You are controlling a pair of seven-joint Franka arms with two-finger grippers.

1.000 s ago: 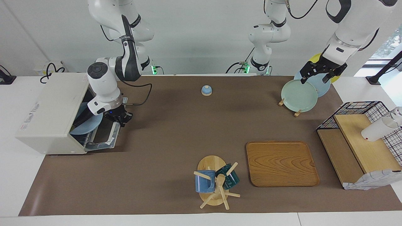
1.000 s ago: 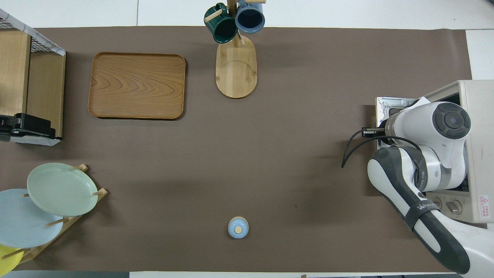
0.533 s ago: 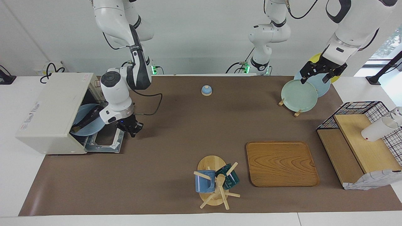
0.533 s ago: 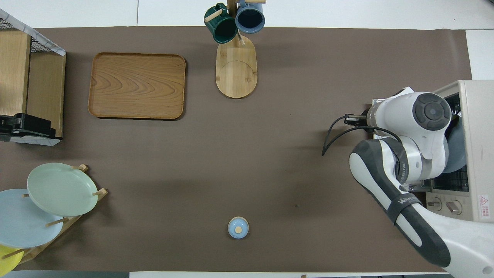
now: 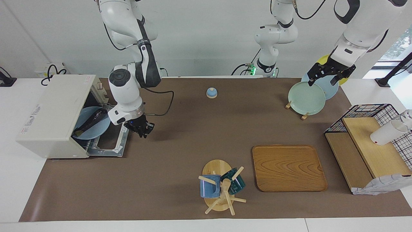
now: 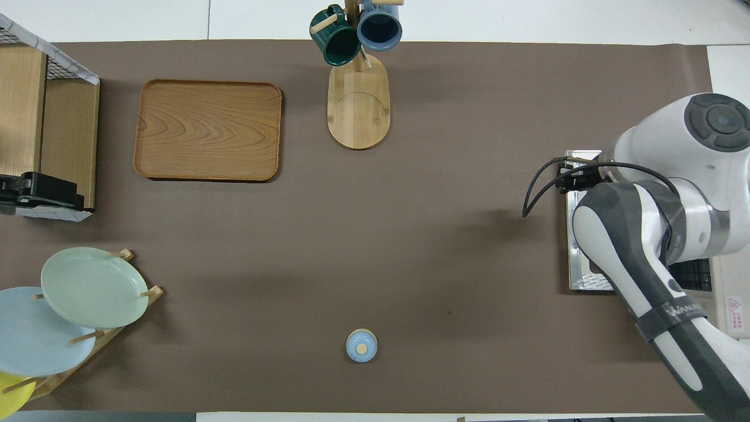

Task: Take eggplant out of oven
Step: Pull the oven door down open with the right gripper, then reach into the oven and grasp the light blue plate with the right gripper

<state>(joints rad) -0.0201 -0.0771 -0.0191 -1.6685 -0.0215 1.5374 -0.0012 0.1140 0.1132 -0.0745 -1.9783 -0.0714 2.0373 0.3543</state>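
Note:
The off-white oven stands at the right arm's end of the table, its glass door folded down flat on the mat. Inside, the dark eggplant lies slanted on a light blue plate. My right gripper hangs empty well above the mat beside the open door's outer edge, apart from the eggplant. In the overhead view the right arm covers the oven mouth, and only the door shows. My left gripper waits open over the plate rack.
A plate rack with green, blue and yellow plates stands near the left arm. A small blue lidded pot, a wooden tray, a mug tree and a wire shelf with a white cup are on the table.
My right gripper has lifted, staying near the door's outer edge. The plate with the eggplant now shows. The left arm has not moved.

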